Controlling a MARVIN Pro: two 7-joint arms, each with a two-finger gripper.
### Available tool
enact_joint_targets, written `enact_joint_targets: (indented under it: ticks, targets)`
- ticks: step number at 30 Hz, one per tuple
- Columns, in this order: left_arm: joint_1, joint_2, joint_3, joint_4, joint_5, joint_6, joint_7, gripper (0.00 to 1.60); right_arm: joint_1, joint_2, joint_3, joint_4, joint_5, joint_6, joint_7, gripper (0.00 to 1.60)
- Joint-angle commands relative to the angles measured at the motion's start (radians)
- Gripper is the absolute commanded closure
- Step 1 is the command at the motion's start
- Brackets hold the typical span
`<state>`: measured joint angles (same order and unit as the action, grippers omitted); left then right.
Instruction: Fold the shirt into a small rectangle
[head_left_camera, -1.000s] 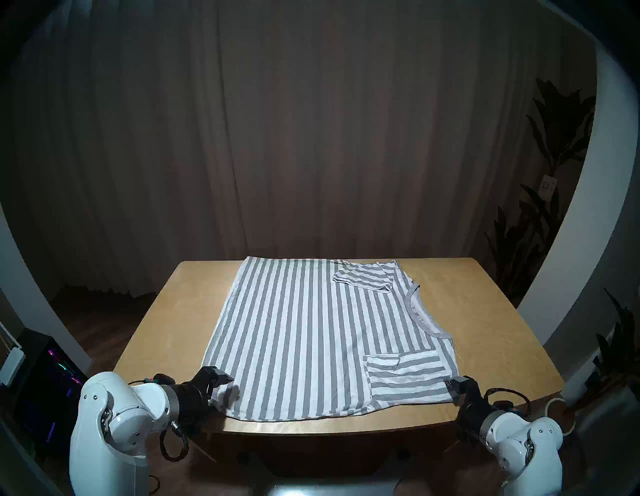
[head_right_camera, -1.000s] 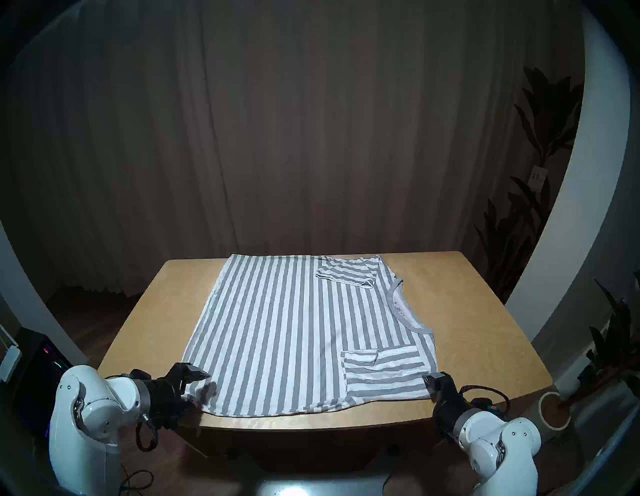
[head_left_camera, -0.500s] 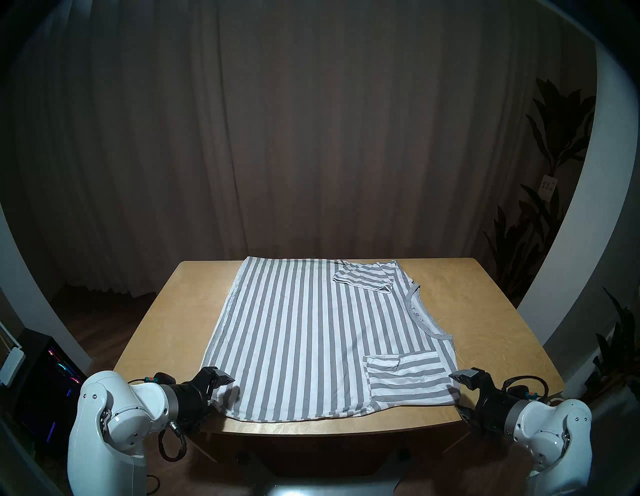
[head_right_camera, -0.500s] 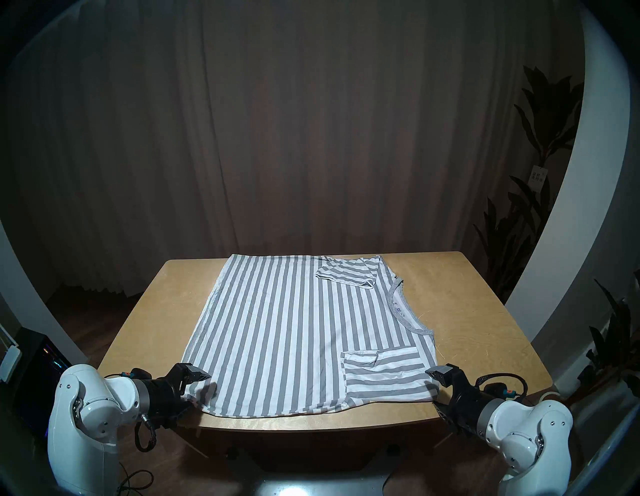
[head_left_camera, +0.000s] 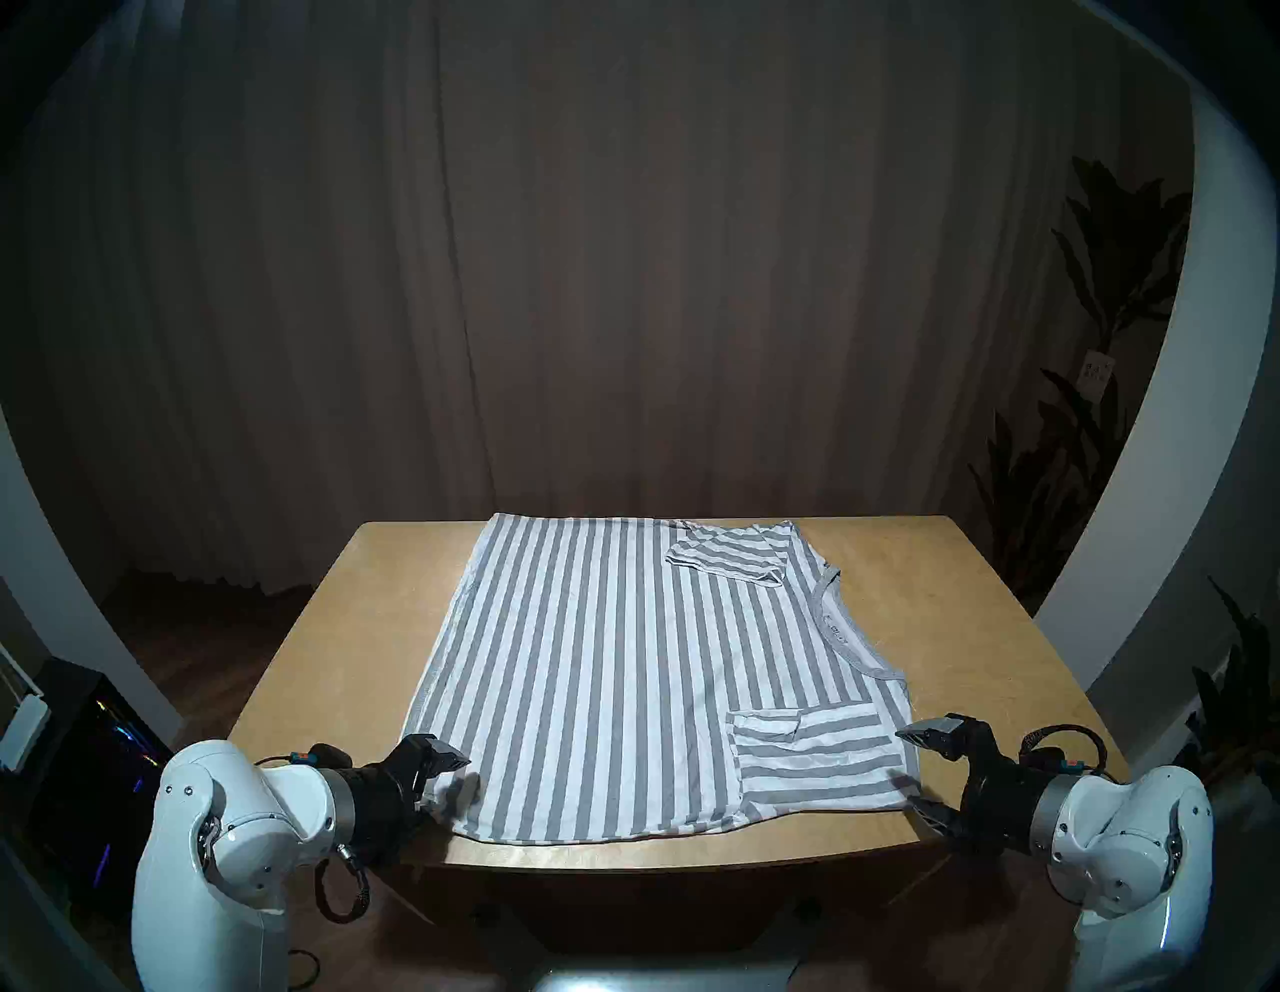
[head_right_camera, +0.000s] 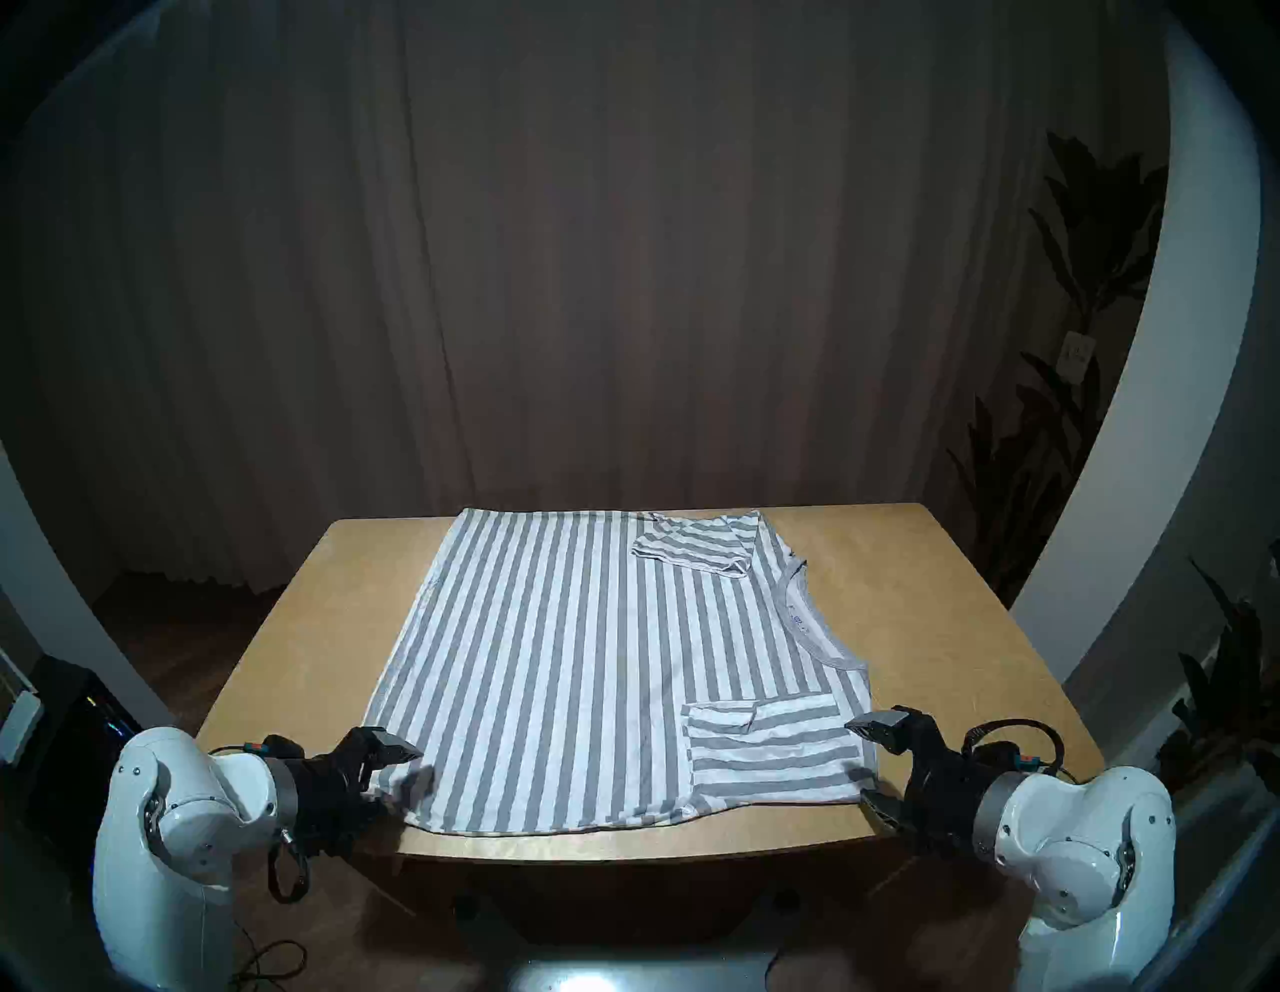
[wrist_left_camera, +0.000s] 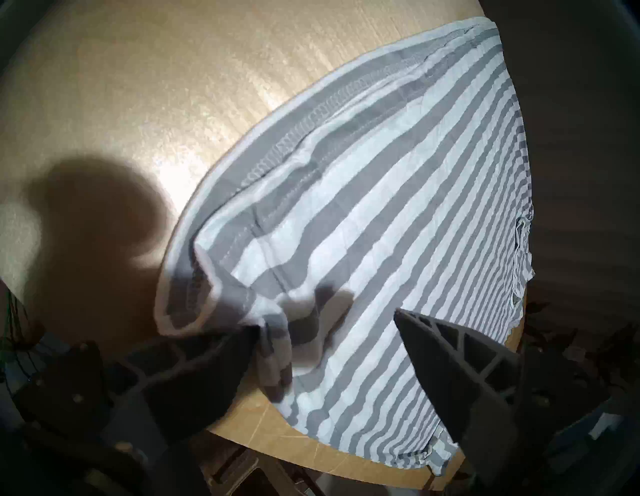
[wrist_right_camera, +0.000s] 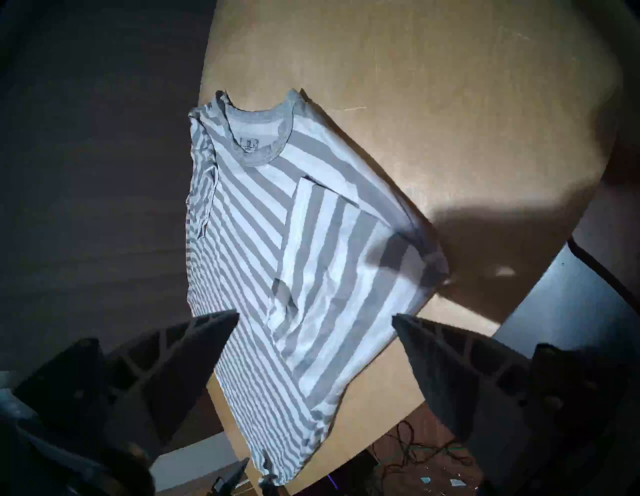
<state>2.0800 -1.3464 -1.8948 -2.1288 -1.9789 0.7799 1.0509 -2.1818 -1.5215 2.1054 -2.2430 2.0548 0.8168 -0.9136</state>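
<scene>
Right gripper (head_left_camera: 918, 776) now higher beside flat grey-and-white striped shirt (head_left_camera: 609, 672)

Striped t-shirt (head_left_camera: 623, 665): one
Wooden table (head_left_camera: 983, 623): one
Grippers: two, left gripper (head_left_camera: 435, 776), right gripper (head_left_camera: 925, 772)
Potted plants (head_left_camera: 1080, 388): two

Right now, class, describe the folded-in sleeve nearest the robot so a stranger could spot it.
Find the wooden table, then the striped shirt spread on it. At its near right corner lies the sleeve: its stripes run crosswise, against the body's lengthwise stripes.
</scene>
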Motion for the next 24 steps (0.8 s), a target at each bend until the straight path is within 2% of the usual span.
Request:
enact_joint_targets:
  ticks: [1,6,15,24]
  targets:
    - [-0.003,0.015,0.014,0.043,-0.006,-0.001,0.04,0.0,-0.001,-0.044,-0.026,0.012,-0.059,-0.03,0.014,0.0]
    - [-0.012,0.033,0.022,0.052,-0.014,0.002,0.043,0.0,0.008,-0.082,-0.037,0.037,-0.104,-0.04,0.079,0.0]
    - [-0.023,0.058,0.027,0.061,-0.021,-0.004,0.049,0.0,0.01,-0.108,-0.061,0.05,-0.197,-0.06,0.165,0.0]
    - [-0.051,0.094,0.056,0.092,-0.036,0.003,0.054,0.0,0.008,-0.124,-0.086,0.108,-0.302,-0.086,0.261,0.0]
